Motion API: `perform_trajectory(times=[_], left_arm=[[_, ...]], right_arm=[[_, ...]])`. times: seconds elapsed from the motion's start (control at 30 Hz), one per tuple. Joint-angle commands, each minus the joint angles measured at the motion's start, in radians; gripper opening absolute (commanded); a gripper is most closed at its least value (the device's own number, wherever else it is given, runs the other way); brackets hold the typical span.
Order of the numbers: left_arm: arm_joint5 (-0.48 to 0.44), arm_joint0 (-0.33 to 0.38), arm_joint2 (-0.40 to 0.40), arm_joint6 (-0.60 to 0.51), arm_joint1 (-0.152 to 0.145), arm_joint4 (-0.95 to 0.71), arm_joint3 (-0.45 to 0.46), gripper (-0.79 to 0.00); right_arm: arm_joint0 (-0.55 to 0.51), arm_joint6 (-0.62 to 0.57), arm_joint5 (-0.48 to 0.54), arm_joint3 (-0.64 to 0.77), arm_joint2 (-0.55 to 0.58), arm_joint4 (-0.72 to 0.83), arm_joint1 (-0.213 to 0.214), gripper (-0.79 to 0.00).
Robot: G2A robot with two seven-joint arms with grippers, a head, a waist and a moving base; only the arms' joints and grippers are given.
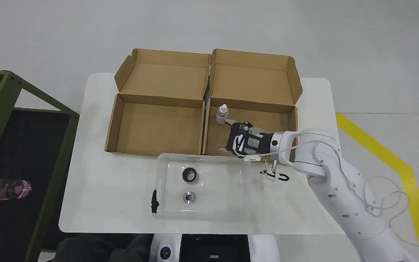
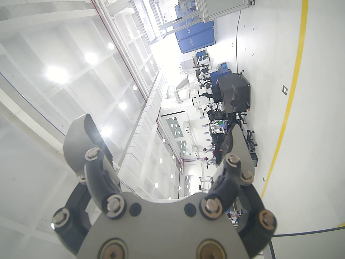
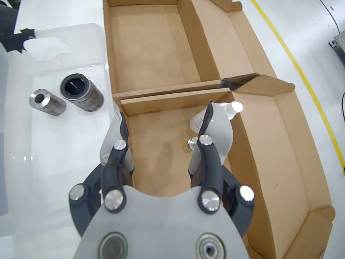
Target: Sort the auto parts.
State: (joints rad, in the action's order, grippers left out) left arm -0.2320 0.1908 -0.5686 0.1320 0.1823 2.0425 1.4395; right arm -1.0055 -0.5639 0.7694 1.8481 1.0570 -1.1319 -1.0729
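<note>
White table [image 1: 98,196], sorting station: left box [image 1: 157,128], right box [image 1: 278,124], clear tray [image 1: 222,200].
Tray holds large cylinder [image 1: 190,175] and small cylinder [image 1: 190,196], near each other, not touching. White bottle [image 1: 224,112] sits in right box by its left wall. Right gripper [image 1: 234,145] hovers over that box's near edge, fingers wide, empty. Left gripper [image 2: 159,126] faces ceiling, fingers wide.

brown box [image 3: 151,47], grey steel sleeve [image 3: 48,105]

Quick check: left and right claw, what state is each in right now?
Left claw: open, holding nothing.
Right claw: open, holding nothing.
</note>
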Motion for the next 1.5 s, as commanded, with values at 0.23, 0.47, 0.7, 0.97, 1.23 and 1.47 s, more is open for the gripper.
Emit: perform_trajectory(times=[0.23,0.47,0.7,0.97,1.23,1.47], left_arm=[[0.000,0.000,0.000,0.000,0.000,0.000,0.000,0.000],[0.000,0.000,0.000,0.000,0.000,0.000,0.000,0.000],[0.000,0.000,0.000,0.000,0.000,0.000,0.000,0.000],[0.000,0.000,0.000,0.000,0.000,0.000,0.000,0.000],[0.000,0.000,0.000,0.000,0.000,0.000,0.000,0.000],[0.000,0.000,0.000,0.000,0.000,0.000,0.000,0.000]], right_arm=[[-0.024,0.012,0.032,0.068,-0.083,-0.018,-0.006,-0.277],[-0.002,0.004,0.046,0.090,-0.193,-0.042,-0.024,-0.262],[0.043,0.004,0.027,0.049,-0.295,-0.066,-0.051,-0.262],[0.095,0.003,0.000,-0.014,-0.373,-0.075,-0.081,-0.274],[0.118,-0.005,-0.028,-0.059,-0.412,-0.096,-0.102,-0.277],[0.130,-0.019,-0.056,-0.088,-0.433,-0.136,-0.115,-0.280]])
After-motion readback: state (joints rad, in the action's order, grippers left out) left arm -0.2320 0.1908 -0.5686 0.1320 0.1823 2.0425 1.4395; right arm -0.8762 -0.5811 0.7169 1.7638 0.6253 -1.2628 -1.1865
